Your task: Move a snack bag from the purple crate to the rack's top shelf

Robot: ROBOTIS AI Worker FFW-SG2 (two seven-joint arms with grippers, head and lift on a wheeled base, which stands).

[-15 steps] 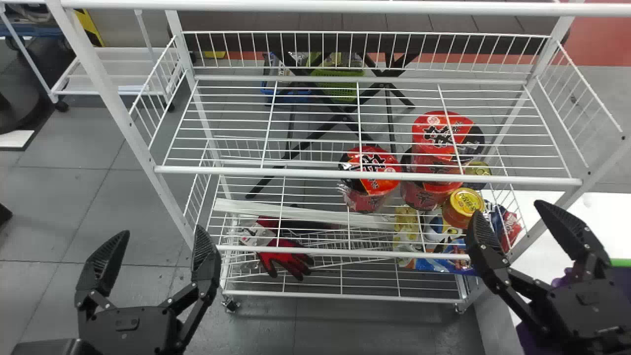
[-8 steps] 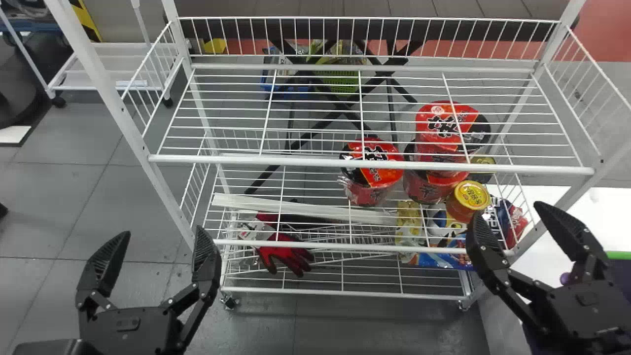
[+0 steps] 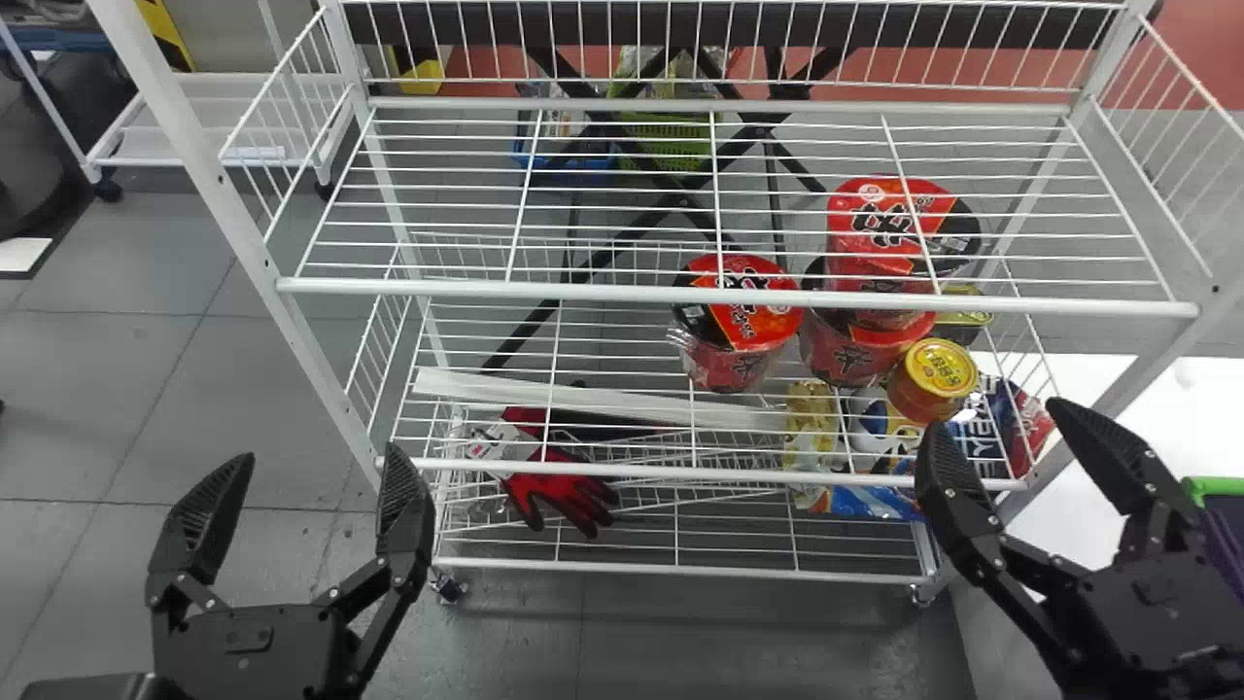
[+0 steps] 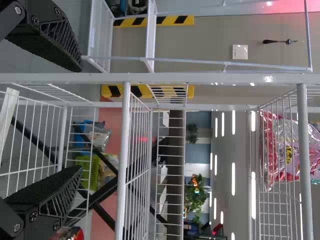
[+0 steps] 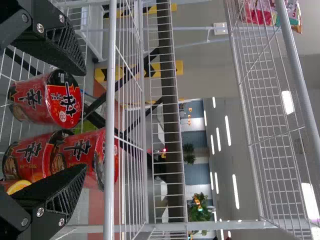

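Observation:
Both grippers are open with nothing between their fingers: the left gripper (image 3: 309, 457) before the rack's lower left, the right gripper (image 3: 998, 420) by its lower right corner. The left gripper (image 4: 81, 119) and right gripper (image 5: 86, 120) point at the rack in their wrist views. The purple crate (image 3: 1226, 544), with a green rim, is partly visible at the head view's right edge. A red and silver snack bag (image 4: 282, 150) lies on the rack's top shelf in the left wrist view; bags (image 5: 260, 11) also show on the top shelf (image 5: 275, 150) in the right wrist view.
Red noodle cups (image 3: 743, 311) and a yellow-lidded cup (image 3: 935, 374) stand on a lower shelf, with snack packs beside them. A red glove (image 3: 559, 491) lies low in the rack. The white rack post (image 3: 1157, 369) rises near the right gripper; a white surface (image 3: 1157, 389) is beside it.
In the head view the rack has shifted upward and looks slightly larger, and its upper front bar has left the picture. Both grippers hold nearly the same place in the view, still open.

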